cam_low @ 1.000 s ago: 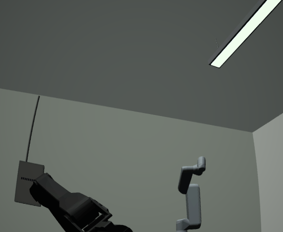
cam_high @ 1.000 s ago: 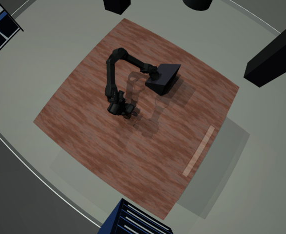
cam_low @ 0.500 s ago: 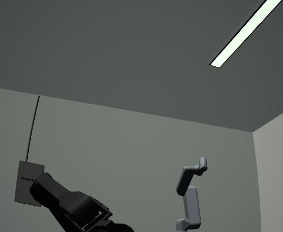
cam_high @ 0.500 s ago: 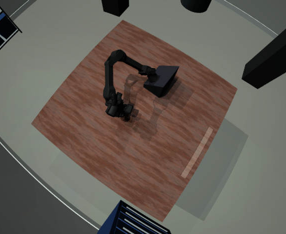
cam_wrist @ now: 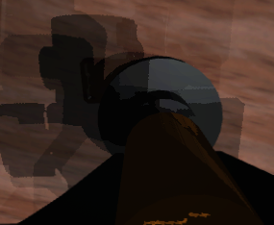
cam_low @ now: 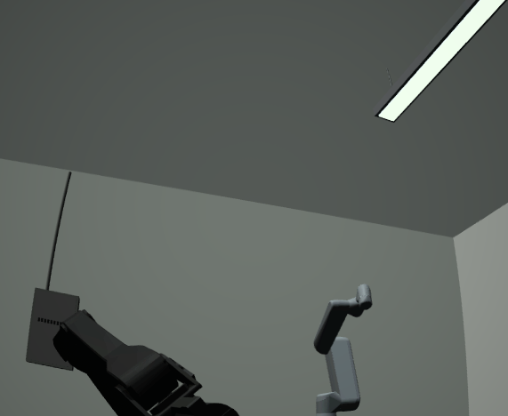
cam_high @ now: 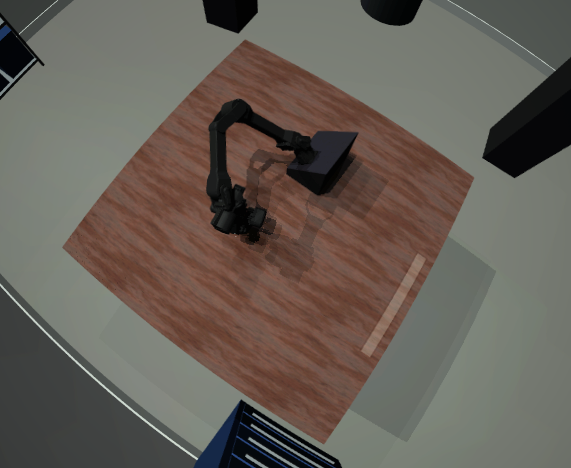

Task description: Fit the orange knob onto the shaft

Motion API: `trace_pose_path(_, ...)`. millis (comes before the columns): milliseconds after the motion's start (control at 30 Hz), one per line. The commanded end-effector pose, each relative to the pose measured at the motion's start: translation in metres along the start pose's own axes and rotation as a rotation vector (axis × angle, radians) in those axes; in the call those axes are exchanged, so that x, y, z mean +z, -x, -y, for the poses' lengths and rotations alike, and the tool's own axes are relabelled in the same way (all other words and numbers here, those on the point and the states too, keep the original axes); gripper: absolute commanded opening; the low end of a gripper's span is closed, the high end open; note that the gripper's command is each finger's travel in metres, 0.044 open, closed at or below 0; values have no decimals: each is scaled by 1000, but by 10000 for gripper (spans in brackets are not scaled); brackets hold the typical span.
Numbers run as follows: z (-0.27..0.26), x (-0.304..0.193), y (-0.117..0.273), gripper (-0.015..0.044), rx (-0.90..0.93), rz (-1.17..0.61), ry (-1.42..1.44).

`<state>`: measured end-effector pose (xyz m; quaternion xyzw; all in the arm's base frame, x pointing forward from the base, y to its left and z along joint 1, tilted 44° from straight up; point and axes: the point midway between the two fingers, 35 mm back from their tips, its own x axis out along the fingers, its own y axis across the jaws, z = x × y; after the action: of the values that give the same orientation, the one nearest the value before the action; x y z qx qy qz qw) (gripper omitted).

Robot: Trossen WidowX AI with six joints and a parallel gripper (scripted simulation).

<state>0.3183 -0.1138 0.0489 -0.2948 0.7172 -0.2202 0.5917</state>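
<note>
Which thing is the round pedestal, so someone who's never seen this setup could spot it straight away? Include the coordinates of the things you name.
In the wrist view, start from the reddish-brown wood-grain tabletop (cam_wrist: 261, 58). On it sits the round grey pedestal (cam_wrist: 198, 93), partly hidden by the dark orange knob (cam_wrist: 164, 163) at the bottom. Its smooth grey disc shape sets it apart from the orange knob and the angular shadows.

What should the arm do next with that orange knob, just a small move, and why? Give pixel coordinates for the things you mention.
Probably keep the fingers shut and twist the orange knob (cam_wrist: 171, 163) slightly while pressing down lightly, as its flat may need finding by feel. In the wrist view the knob stands between the fingers, overlapping the round pedestal (cam_wrist: 205, 106), and hides the shaft's flat side; whether it is seated can't be told.
</note>
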Motion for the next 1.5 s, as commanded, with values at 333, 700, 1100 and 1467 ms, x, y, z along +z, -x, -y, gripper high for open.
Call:
trace_pose_path(333,2,2,5,0,-4,4,199)
trace_pose_path(700,1,1,0,0,-4,3,210)
trace_pose_path(1100,3,1,5,0,-4,4,210)
trace_pose_path(1467,2,2,4,0,-4,3,419)
